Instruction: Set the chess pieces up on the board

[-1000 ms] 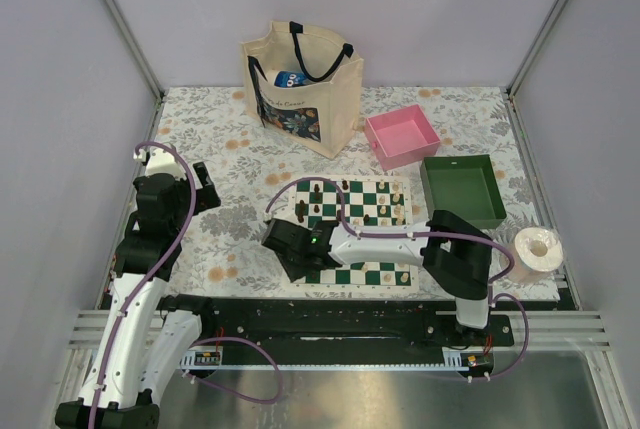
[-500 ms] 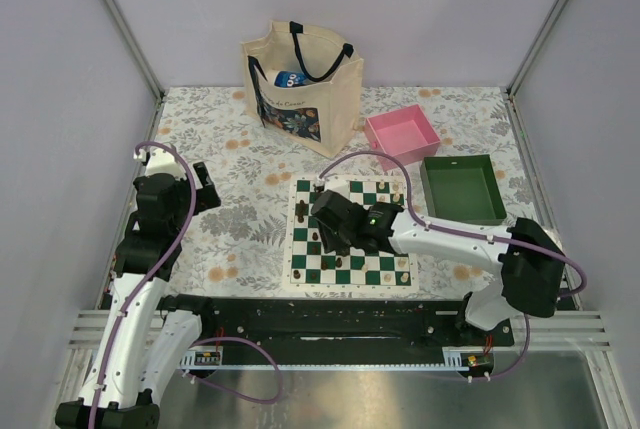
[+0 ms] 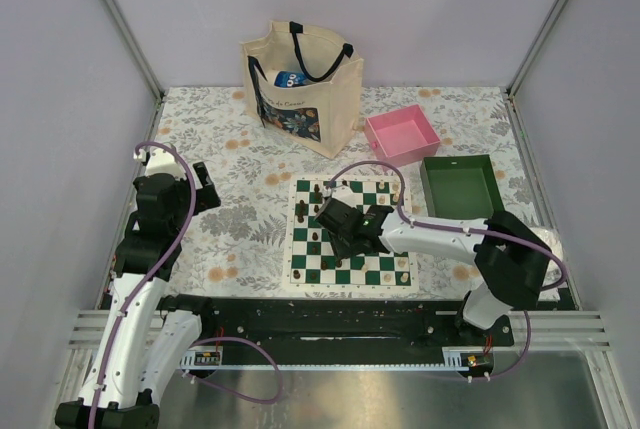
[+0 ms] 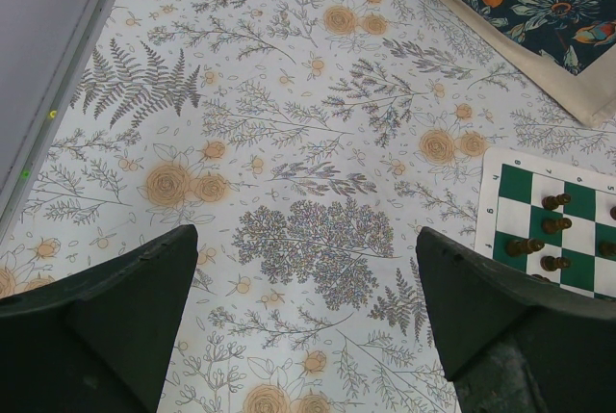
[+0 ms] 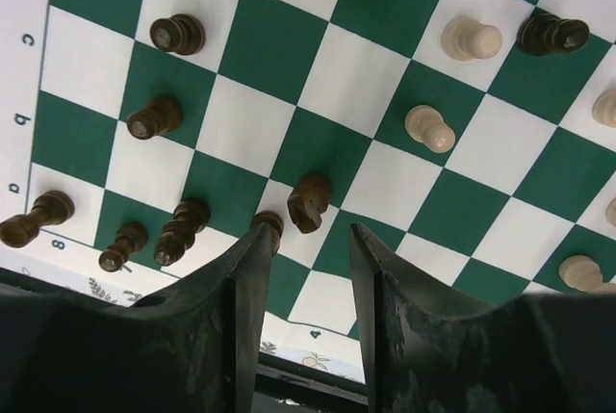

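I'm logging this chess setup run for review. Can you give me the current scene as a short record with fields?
left gripper: open, empty, over the floral cloth beside the board
right gripper: open, over the board
nearest piece: dark knight, just ahead of the right fingers, not between them
dark pieces: grouped towards one board edge
cream pieces: mostly towards the opposite edge
off board: tote bag, pink tray, green tray
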`<state>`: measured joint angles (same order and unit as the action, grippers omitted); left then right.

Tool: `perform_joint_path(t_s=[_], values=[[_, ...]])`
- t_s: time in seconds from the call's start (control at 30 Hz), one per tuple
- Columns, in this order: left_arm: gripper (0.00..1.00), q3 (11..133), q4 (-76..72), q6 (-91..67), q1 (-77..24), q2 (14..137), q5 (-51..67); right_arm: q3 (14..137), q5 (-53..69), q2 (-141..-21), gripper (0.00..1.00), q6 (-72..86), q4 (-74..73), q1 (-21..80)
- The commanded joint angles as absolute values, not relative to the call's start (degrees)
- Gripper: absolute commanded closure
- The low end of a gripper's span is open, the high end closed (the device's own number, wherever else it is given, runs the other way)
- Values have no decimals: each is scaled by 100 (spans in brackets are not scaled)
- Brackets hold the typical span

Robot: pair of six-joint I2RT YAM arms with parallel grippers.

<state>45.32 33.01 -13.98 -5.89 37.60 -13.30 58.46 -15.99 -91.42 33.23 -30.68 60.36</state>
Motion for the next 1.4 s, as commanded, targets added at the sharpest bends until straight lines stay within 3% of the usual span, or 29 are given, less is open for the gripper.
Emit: perform_joint_path(t_s=[0.0,0.53,0.93,1.37], values=[[1,4614,3155,-1433,-562,3762,-1327,6020,-1653,-9342,53,3234,-2971,6003],[1,4614,3146,-1433,-562,3779,-1336,6047,-1652,-9571,57,3164,-2813,5915],[1,4605,3146,-1433,-562,3771,-1318,6056,-1766,-9378,79,3120,-2777,5880],[1,4606,3146,-1424,-562,3744,-1327,6468,-1661,-8930,81,3050,-2795,5924]])
